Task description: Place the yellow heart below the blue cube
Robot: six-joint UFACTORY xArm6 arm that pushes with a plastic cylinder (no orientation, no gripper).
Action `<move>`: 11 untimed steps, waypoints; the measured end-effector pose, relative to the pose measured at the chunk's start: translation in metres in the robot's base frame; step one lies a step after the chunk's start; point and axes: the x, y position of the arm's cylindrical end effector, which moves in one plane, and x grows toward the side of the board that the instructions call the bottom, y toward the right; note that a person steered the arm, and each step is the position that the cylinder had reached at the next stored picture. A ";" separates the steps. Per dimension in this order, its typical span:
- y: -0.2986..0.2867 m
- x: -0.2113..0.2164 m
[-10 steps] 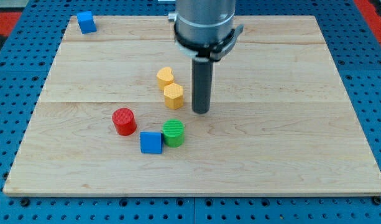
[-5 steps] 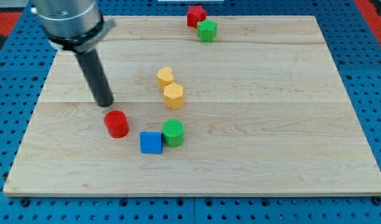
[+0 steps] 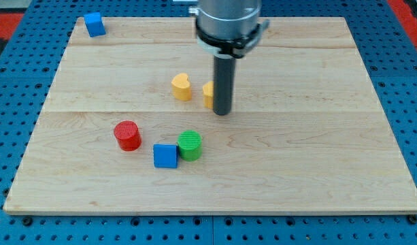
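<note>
The yellow heart [image 3: 181, 86] lies a little left of the board's middle. A second yellow block [image 3: 207, 94] sits to its right, partly hidden behind my rod. My tip [image 3: 222, 111] rests on the board just right of that second yellow block and touches or nearly touches it. A blue cube [image 3: 164, 156] lies lower on the board, touching a green cylinder [image 3: 190, 145] at its right. Another blue block [image 3: 94, 24] sits at the board's top left corner.
A red cylinder [image 3: 128, 135] stands left of the blue cube. The wooden board [image 3: 317, 136] lies on a blue perforated table. The arm's grey body hangs over the board's top middle and hides what is behind it.
My tip is now in the middle, right of the yellow blocks. The second yellow block stands higher and further right, apart from the heart. The red cylinder stays where the half-second-old frame shows it.
</note>
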 end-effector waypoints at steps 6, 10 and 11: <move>-0.199 -0.124; -0.152 -0.117; -0.162 -0.135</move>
